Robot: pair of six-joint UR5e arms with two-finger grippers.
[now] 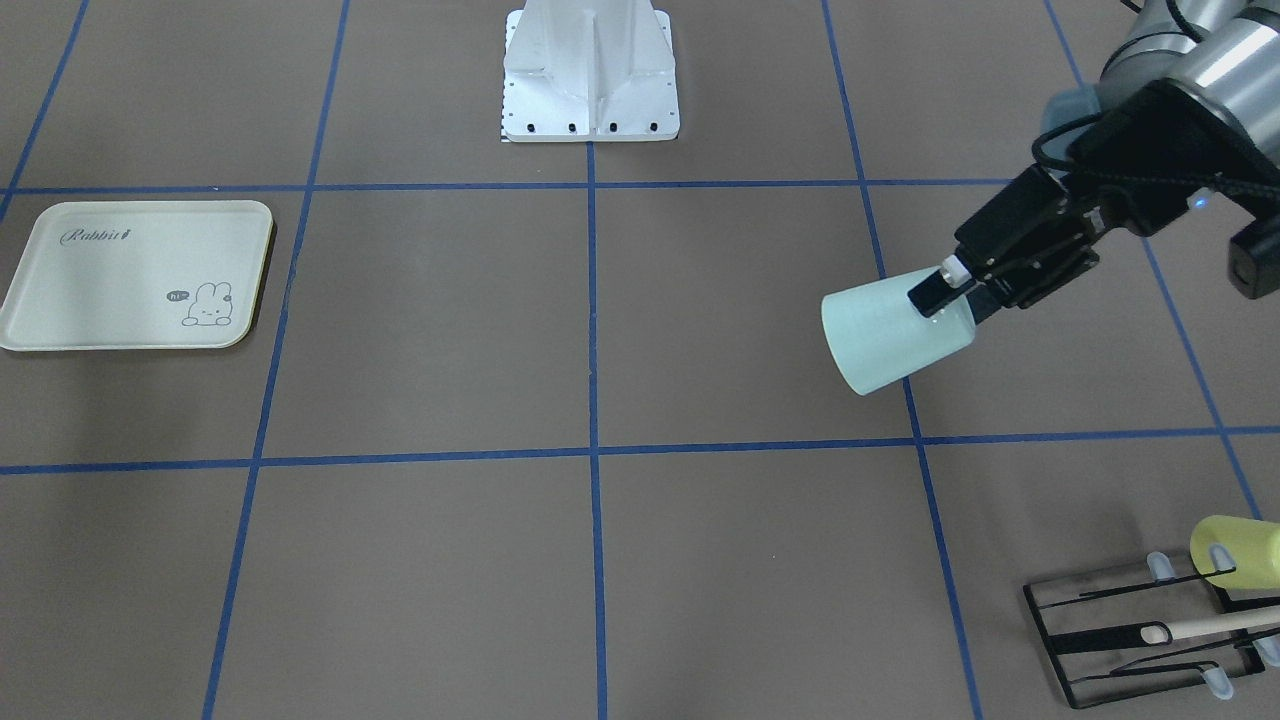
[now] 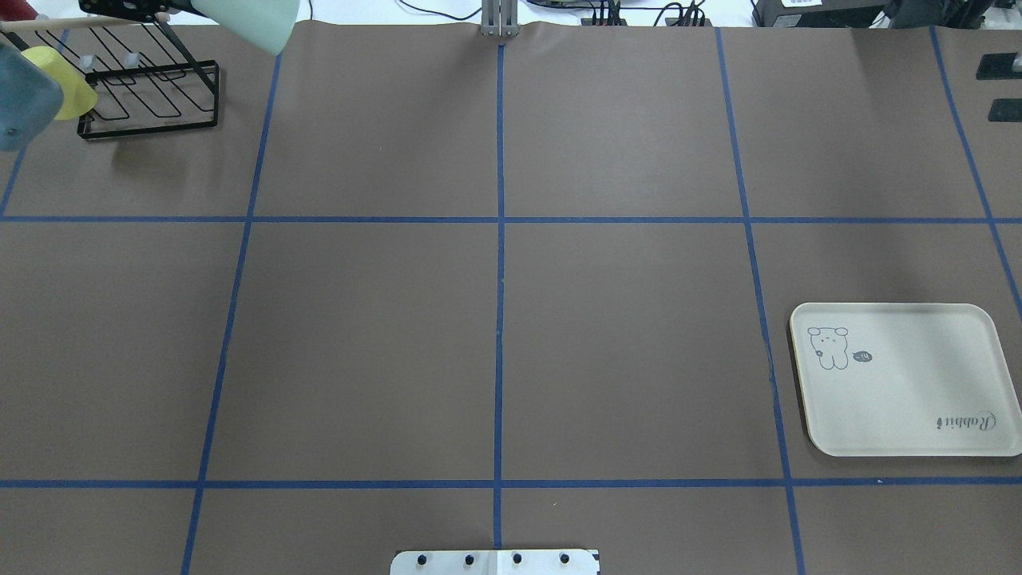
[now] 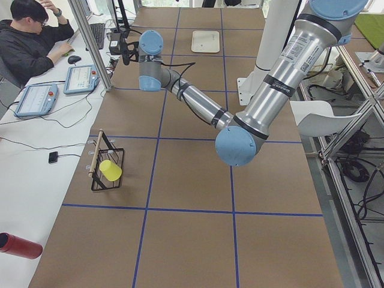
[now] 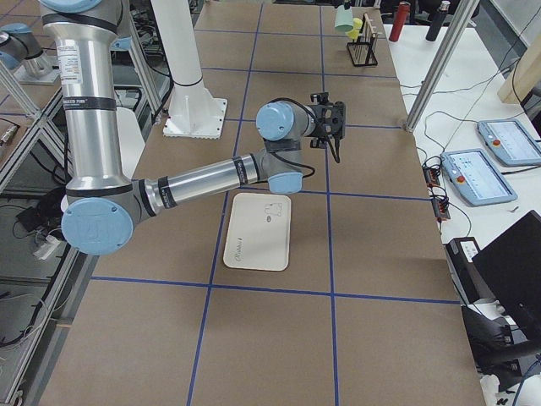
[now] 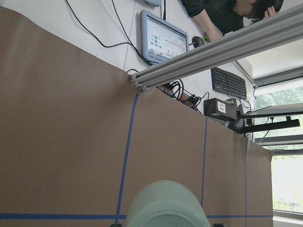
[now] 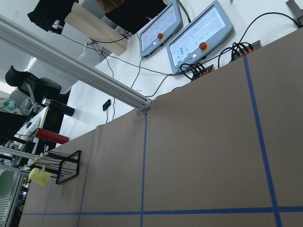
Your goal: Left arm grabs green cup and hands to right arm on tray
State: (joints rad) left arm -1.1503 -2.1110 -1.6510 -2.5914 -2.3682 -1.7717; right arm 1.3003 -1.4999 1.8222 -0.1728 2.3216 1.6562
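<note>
My left gripper (image 1: 950, 290) is shut on the green cup (image 1: 895, 335), a pale mint tumbler held tilted on its side above the table, wide end pointing away from the fingers. The cup also shows at the top left of the overhead view (image 2: 251, 20), at the bottom of the left wrist view (image 5: 165, 205), and far off in the exterior right view (image 4: 344, 19). The cream tray (image 1: 135, 275) with its rabbit drawing lies empty on the robot's right side (image 2: 902, 379). My right gripper (image 4: 334, 118) hangs in the air beyond the tray (image 4: 258, 230); it is open.
A black wire rack (image 1: 1150, 630) with a wooden rod stands at the far left corner (image 2: 148, 88), with a yellow-green cup (image 1: 1235, 550) hung on it. The robot's white base plate (image 1: 590, 90) is at the near edge. An operator (image 3: 30, 36) sits beside the table.
</note>
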